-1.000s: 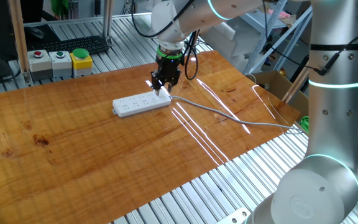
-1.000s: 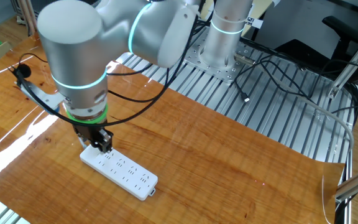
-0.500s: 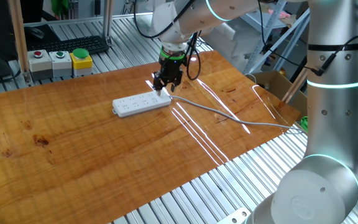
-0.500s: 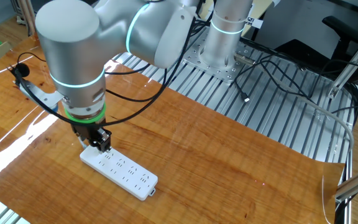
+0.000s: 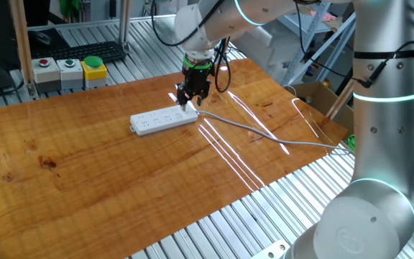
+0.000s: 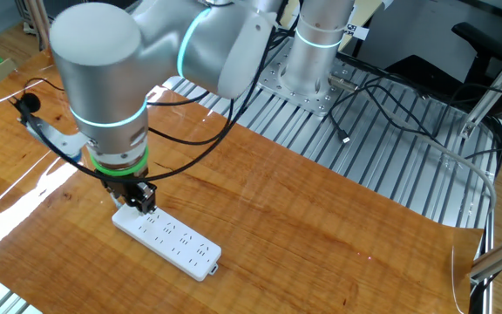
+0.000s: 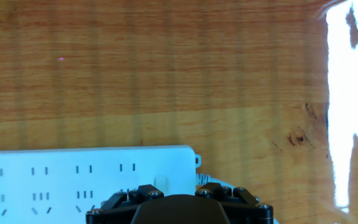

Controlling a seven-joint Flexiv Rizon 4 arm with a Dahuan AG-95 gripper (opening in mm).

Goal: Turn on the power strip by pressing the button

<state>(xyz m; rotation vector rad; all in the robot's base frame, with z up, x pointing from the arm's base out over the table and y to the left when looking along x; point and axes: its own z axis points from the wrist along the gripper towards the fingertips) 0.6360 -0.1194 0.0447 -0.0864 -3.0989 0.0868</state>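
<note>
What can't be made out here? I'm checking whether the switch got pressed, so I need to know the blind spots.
- The button: in both fixed views the gripper covers the cabled end of the power strip; in the hand view it shows just above the gripper's left finger.
- Fingertips: they are apart, but no view shows contact, so no touch can be told.
- Power strip: cut off by the hand view's left and bottom edges.

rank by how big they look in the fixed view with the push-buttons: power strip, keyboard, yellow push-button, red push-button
1. Keyboard.
2. Power strip.
3. Yellow push-button.
4. Red push-button, with the smallest cap.
</note>
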